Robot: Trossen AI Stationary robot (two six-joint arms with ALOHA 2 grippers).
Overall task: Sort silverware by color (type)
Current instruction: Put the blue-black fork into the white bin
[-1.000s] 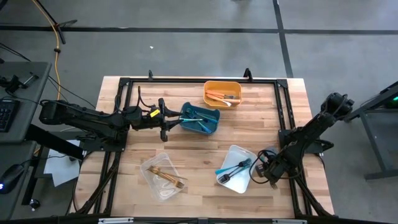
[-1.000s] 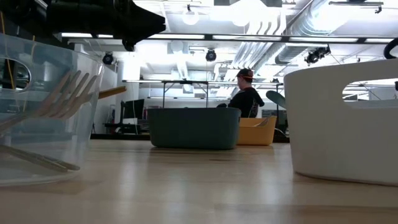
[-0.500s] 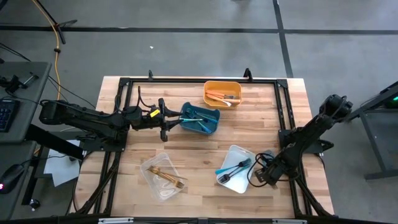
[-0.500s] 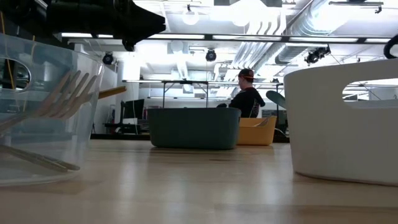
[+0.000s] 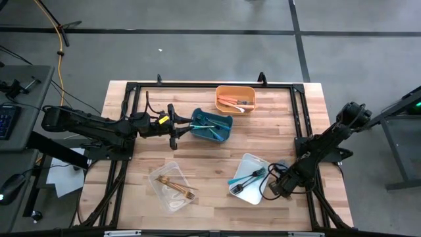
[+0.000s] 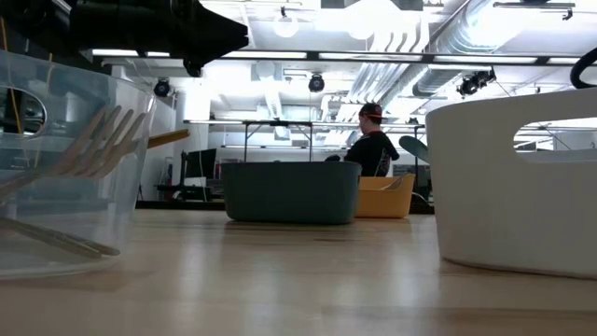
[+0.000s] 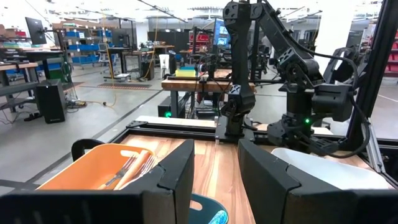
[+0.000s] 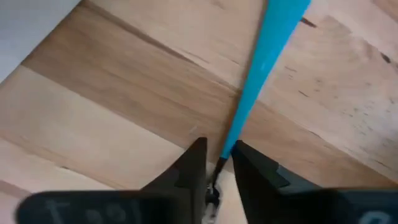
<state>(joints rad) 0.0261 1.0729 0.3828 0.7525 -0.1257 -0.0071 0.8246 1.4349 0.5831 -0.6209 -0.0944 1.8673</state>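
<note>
- Right end effector sits low over the tabletop beside the white bin — its fingers are closing around the neck of a teal-blue utensil lying on the wood.
- Left end effector hovers at the teal bin, fingers parted, grasping nothing.
- Salmon-orange pieces lie in the orange bin; gold ones in the clear bin.

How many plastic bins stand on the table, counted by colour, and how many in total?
Orange bin: 1
Teal bin: 1
Clear bin: 1
White bin: 1
Total: 4
</note>
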